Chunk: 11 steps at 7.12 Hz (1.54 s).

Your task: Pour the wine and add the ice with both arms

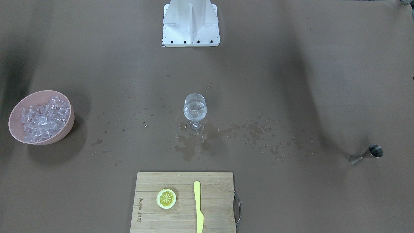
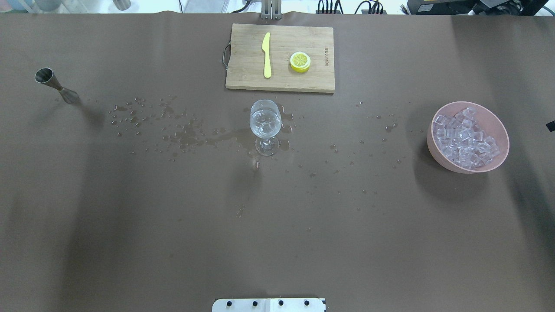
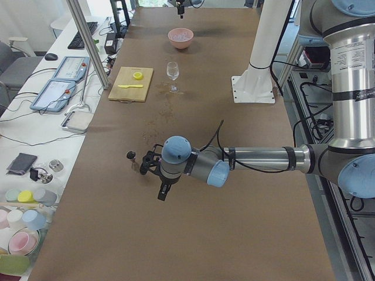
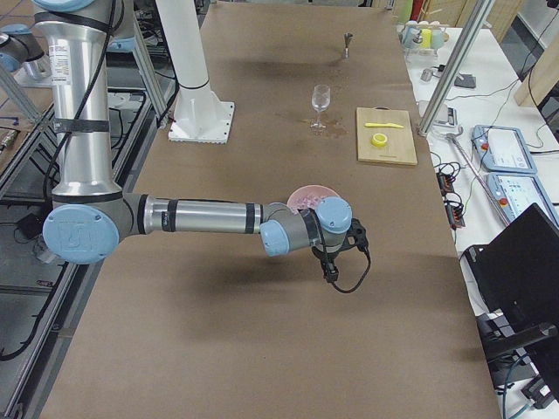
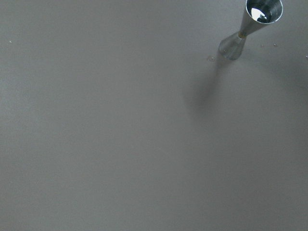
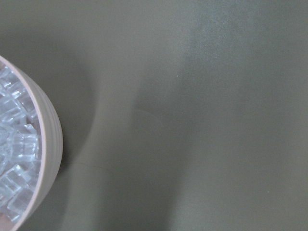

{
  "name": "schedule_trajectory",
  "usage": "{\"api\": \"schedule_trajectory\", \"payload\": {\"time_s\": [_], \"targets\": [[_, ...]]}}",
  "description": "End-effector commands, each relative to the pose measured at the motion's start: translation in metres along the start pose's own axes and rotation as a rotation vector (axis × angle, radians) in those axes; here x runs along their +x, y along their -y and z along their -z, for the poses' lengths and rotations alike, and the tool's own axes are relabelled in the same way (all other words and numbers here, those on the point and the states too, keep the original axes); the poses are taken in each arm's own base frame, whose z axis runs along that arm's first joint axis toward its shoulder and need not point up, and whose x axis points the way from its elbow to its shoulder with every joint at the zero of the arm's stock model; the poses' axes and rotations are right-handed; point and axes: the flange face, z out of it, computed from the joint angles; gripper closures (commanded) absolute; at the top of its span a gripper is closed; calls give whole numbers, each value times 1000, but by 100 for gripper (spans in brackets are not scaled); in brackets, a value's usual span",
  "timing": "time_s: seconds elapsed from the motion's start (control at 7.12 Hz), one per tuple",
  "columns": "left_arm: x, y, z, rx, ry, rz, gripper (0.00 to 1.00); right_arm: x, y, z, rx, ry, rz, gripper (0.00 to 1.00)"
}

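Observation:
A heap of clear ice [image 1: 43, 118] fills a pink bowl [image 1: 69, 124], which also shows in the overhead view [image 2: 433, 143] and the right wrist view [image 6: 50, 144]. A stemmed wine glass [image 1: 195, 111] holding clear liquid stands mid-table among puddles. A steel jigger [image 1: 367, 154] stands alone and shows in the left wrist view [image 5: 250, 29]. My left gripper [image 3: 162, 193] hovers near the jigger [image 3: 133, 157]. My right gripper [image 4: 330, 272] hovers beside the bowl [image 4: 301, 194]. Both grippers show only in the side views, and both are open.
A wooden cutting board [image 1: 213, 210] carries a lemon slice [image 1: 166, 198] and a yellow knife [image 1: 198, 207] on the operators' side. The white stand [image 1: 190, 22] is at the robot's side. Water droplets and puddles [image 1: 194, 145] spread around the glass.

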Motion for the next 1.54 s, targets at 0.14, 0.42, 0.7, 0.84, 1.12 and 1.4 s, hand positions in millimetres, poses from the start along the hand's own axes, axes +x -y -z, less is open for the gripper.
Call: {"api": "schedule_trajectory", "payload": {"time_s": [0.14,0.42,0.7,0.84,1.12,1.4], "targets": [[-5,-4,-4,-8,-5,5,2,1,-1,-1,-2,2,0,0],[-8,-16,-8,-23,-30,40,2,0,-4,2,4,1,2,0],[-3,-5,-2,52,-15,-23,2,9,-6,12,22,-10,-23,0],[-4,-17,-4,85,-21,34,2,19,-11,35,64,-23,-37,0],[-4,-20,-5,97,-39,96,2,16,-25,55,118,-31,-28,0],[-5,-20,-6,97,-37,95,2,18,-50,49,185,-31,53,0]]}}
